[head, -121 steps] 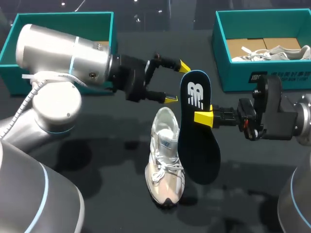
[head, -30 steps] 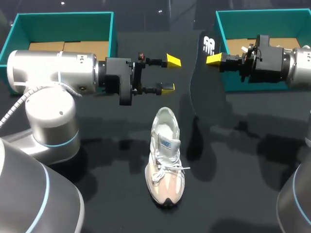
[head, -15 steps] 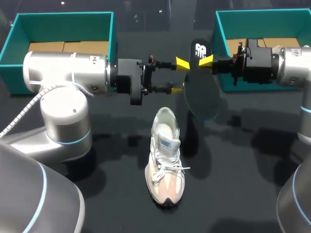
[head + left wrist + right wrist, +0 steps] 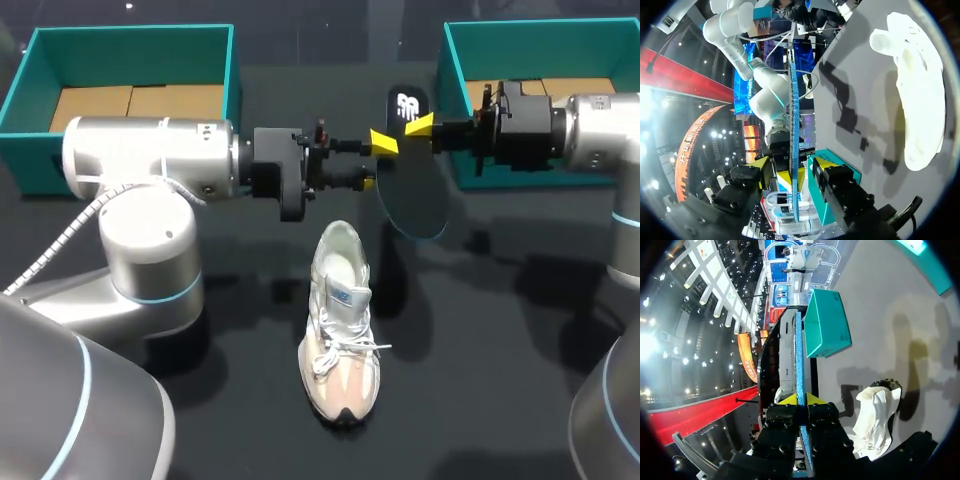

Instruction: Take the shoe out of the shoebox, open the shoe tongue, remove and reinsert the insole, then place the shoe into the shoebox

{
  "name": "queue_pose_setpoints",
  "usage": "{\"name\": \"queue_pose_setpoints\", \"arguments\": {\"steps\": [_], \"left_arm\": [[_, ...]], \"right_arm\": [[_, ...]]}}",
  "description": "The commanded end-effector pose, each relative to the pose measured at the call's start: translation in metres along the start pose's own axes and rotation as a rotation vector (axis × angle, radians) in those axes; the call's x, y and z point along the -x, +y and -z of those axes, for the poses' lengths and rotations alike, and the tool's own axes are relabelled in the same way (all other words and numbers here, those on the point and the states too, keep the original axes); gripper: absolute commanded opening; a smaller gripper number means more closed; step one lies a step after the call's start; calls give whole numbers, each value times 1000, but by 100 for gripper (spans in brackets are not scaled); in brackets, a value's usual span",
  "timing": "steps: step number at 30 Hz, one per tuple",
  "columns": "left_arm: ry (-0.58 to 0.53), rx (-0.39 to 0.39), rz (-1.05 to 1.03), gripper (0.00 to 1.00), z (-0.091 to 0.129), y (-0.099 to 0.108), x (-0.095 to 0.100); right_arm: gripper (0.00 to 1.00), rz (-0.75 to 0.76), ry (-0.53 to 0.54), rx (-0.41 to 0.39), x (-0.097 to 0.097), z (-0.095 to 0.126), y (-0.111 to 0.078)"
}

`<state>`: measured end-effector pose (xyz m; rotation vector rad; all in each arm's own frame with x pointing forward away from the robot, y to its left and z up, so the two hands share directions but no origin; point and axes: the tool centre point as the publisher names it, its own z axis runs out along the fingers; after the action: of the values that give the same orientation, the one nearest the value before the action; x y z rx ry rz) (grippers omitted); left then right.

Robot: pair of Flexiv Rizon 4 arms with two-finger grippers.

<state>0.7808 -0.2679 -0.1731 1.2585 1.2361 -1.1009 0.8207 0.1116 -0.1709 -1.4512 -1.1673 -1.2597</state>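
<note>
A: Where is the shoe [image 4: 340, 330] sitting?

B: It is standing on its sole on the dark table [image 4: 480, 380], nearest the robot. Its toe is pointing toward the robot and its heel away, with the laces [image 4: 335, 352] lying loose on top.

A: And the insole [image 4: 412, 190]?

B: It is hanging in the air just beyond the shoe's heel and a little to the right of it, lying level and not touching the shoe. The right gripper [image 4: 421, 126], beyond the shoe and to its right, is pinching the insole's far part between its 2 fingers. The right wrist view is showing the insole edge-on, squeezed between them.

A: What is the left gripper [image 4: 376, 162] doing?

B: It is hovering beyond the shoe's heel, facing the right gripper. Its 2 fingers [image 4: 760, 164] are standing apart, 1 on each side of the insole. The left wrist view is showing a gap on both sides, so it is gripping nothing.

A: Anything farther back?

B: 2 teal boxes. The left shoebox [image 4: 130, 33] is sitting well beyond the shoe to its left, showing brown cardboard [image 4: 130, 100] inside. The right shoebox [image 4: 480, 160] is sitting beyond the shoe to its right, holding a 2nd pale shoe [image 4: 585, 106].
</note>
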Motion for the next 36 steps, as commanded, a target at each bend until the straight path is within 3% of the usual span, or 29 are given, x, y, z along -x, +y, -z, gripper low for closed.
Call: {"name": "queue_pose_setpoints", "arguments": {"steps": [1,14,22,31,36], "left_arm": [[-8,17,-12,48,-10,-1,-3],[-4,47,-21,34,-18,6,-9],[12,54,-18,32,-21,11,-15],[20,50,-19,14,-23,14,-17],[19,35,-21,17,-21,13,-17]], "right_arm": [[0,-9,-8,-21,5,-10,7],[0,-36,-22,-12,11,-15,10],[0,-30,-11,-22,11,-16,10],[0,-29,-5,-31,12,-17,11],[0,-28,-2,-33,12,-17,11]]}}
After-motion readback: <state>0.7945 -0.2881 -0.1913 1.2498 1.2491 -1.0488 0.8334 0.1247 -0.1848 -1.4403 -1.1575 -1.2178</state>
